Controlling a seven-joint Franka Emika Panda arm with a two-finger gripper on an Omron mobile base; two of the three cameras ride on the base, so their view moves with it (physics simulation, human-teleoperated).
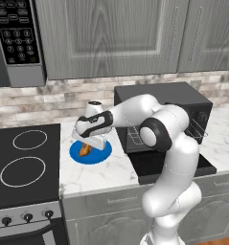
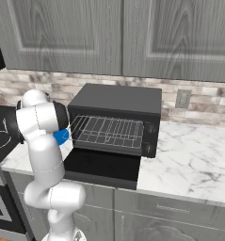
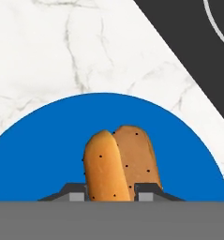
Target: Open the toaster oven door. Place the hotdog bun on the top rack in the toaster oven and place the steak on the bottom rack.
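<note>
Gripper [image 3: 111, 191] clenched on the hotdog bun [image 3: 117, 161] over the blue plate [image 3: 38, 154]; no legible writing.

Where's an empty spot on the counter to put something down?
Bare white marble counter right of the black boxy toaster oven. Crowded left of it: round blue plate with the orange-tan hotdog bun, between the oven's open black door and the black stovetop.

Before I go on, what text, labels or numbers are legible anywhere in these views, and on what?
None can be read.
microwave keypad: white marks on the black buttons, too small and blurred to read.
toaster oven control panel: no legible marking.
blue plate, hotdog bun: no lettering.
</note>
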